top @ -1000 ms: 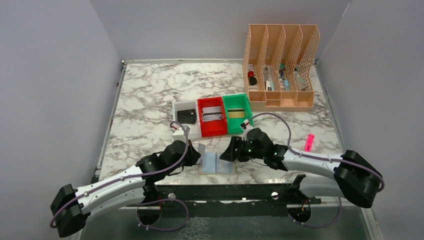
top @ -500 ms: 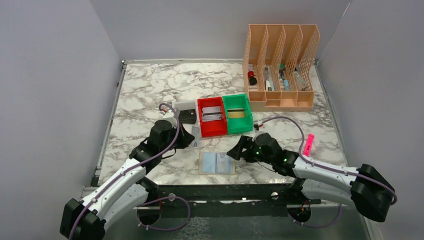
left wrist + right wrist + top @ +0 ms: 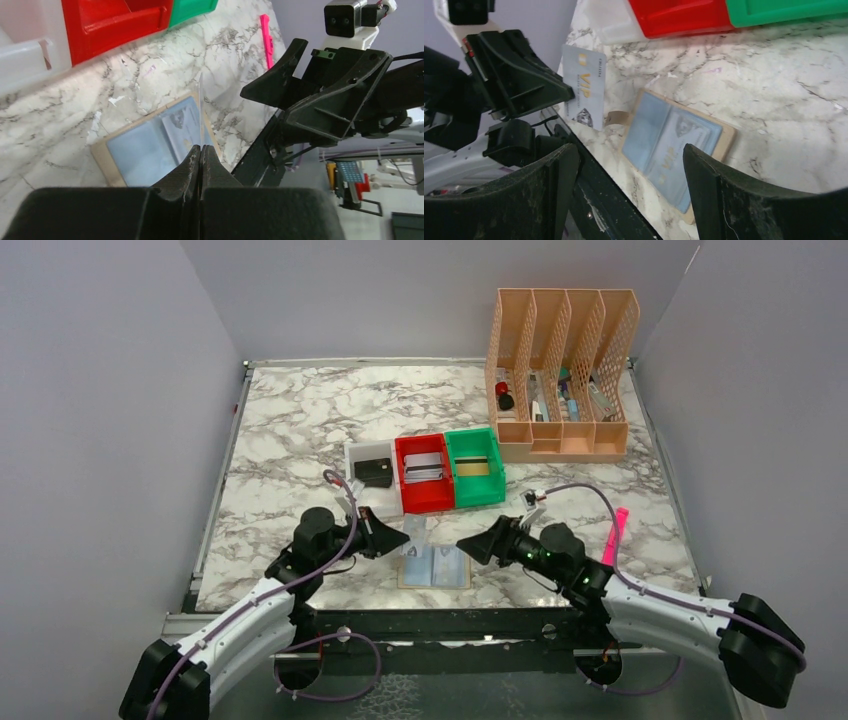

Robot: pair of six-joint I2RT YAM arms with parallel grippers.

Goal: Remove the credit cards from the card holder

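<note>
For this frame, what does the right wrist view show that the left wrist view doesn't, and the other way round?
Only the right wrist view: the printed VIP face of the silvery card pinched in the left hand, and legible VIP lettering on a second card in a pocket of the card holder. Only the left wrist view: the held card edge-on, the right hand open facing it, and a pink marker beyond. Both: the card holder lying open on the marble, with the red tray and green tray behind.
</note>
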